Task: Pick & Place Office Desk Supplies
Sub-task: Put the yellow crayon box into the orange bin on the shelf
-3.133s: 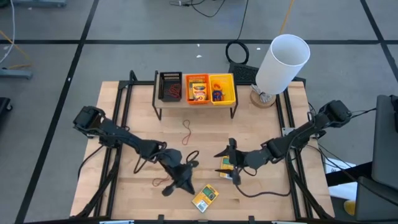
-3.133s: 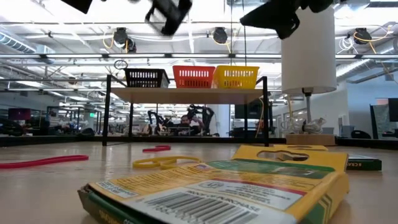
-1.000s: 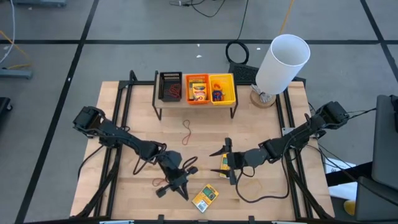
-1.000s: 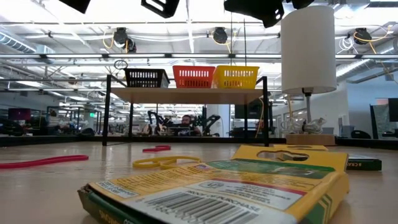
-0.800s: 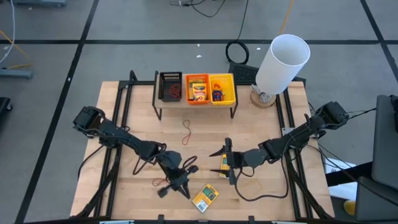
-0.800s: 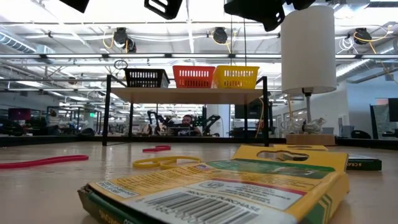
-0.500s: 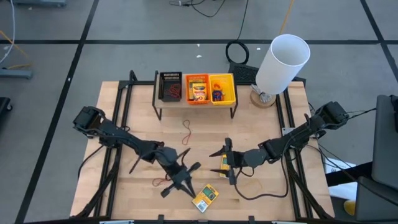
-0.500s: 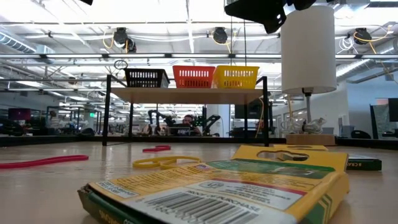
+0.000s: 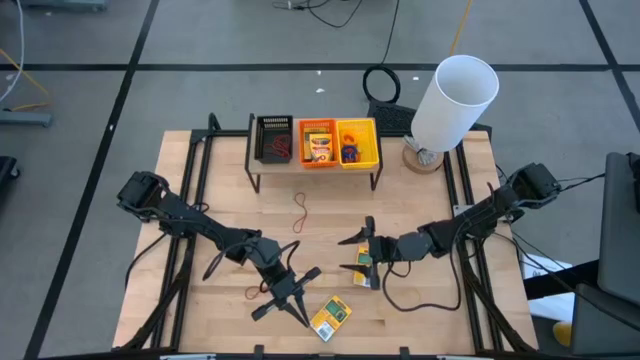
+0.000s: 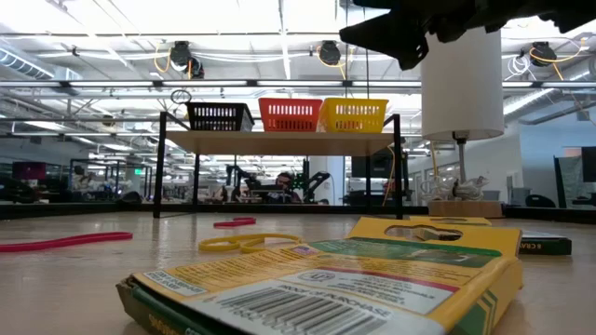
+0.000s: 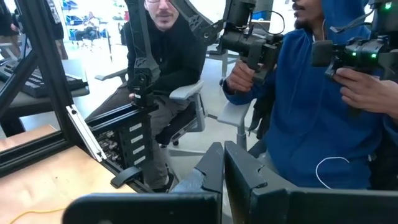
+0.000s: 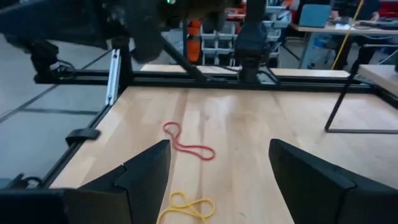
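- Now, one yellow pack [image 9: 330, 318] lies flat on the wooden surface [image 9: 215, 200] at about six o'clock, near the front edge; a second yellow pack [image 9: 363, 267] lies just toward four o'clock of centre, under the right gripper.
- A red band [image 9: 299, 212] lies loose near the centre; another red loop [image 9: 256, 292] lies toward seven o'clock; in the right wrist view a yellow band [image 12: 184, 207] lies just beside a red one.
- The right gripper [image 9: 360, 255] hovers over the second pack, fingers [image 12: 144, 169] spread wide, grasping nothing.
- The left gripper [image 9: 285, 303] sits at about seven o'clock, just beside the front pack, fingers [image 11: 212, 167] clenched together, empty.
- At twelve o'clock a raised shelf [image 9: 312, 168] carries black, orange and yellow bins [image 9: 357, 155].
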### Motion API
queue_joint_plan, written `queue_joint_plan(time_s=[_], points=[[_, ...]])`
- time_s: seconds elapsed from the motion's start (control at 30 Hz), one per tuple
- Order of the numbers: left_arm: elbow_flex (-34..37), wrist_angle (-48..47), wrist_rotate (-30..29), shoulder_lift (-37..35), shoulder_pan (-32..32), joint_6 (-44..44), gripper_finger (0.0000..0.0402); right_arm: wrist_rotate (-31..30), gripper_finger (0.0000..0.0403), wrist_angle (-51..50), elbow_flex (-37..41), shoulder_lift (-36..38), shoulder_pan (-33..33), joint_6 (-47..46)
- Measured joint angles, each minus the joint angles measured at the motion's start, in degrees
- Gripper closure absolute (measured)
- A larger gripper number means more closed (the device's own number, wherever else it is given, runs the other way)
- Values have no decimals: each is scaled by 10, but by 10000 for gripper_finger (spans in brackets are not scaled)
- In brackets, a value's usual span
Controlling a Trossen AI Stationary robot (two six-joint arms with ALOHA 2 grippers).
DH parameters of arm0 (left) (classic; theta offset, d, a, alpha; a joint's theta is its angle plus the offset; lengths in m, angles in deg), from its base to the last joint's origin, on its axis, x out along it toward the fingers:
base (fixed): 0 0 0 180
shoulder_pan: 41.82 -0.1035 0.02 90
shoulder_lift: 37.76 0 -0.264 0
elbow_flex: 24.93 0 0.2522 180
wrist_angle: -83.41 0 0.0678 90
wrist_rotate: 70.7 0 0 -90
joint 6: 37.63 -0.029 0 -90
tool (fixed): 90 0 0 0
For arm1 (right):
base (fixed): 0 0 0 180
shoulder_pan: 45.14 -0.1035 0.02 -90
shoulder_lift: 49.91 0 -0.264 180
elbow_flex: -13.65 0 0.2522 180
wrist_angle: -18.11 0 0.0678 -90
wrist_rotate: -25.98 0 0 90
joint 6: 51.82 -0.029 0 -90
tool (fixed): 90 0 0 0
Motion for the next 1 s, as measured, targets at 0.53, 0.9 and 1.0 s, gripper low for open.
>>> queue_joint_plan(time_s=[0.53,0.9,1.0], points=[[0,-1,-4,0,5,10,401,44,141,20,0,0,10,-1],[0,-226,38,0,5,-6,401,44,141,20,0,0,10,-5],[0,-308,3,0,4,-23,401,44,141,21,0,0,11,1]])
